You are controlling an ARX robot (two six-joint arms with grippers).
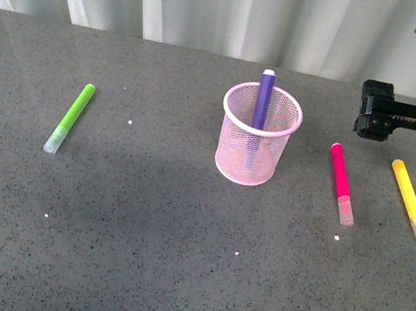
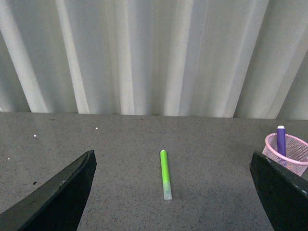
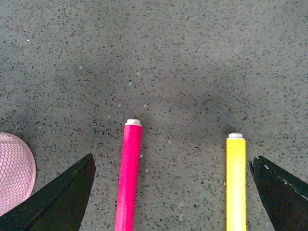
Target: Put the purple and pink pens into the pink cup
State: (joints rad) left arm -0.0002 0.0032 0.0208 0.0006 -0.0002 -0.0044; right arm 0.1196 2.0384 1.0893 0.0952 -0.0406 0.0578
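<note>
Dark purple marker pen (image 1: 263, 99) stands in pink wire-mesh cup (image 1: 273, 161), magenta-pink marker pen (image 1: 340, 181) lies beside it; left gripper (image 2: 172, 155) and right gripper (image 3: 172, 161) gape wide, empty.

No text (labels, brands or numbers) can be read anywhere.

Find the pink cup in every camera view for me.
Front view: the pink cup stands in the middle, between the green pen and the pink pen.
Left wrist view: cut off at the frame's edge, beyond the green pen.
Right wrist view: a sliver of mesh at the frame's edge, beside the pink pen.
Shared landmarks: purple pen inside it (front, left wrist); pink pen beside it (front, right wrist).
</note>
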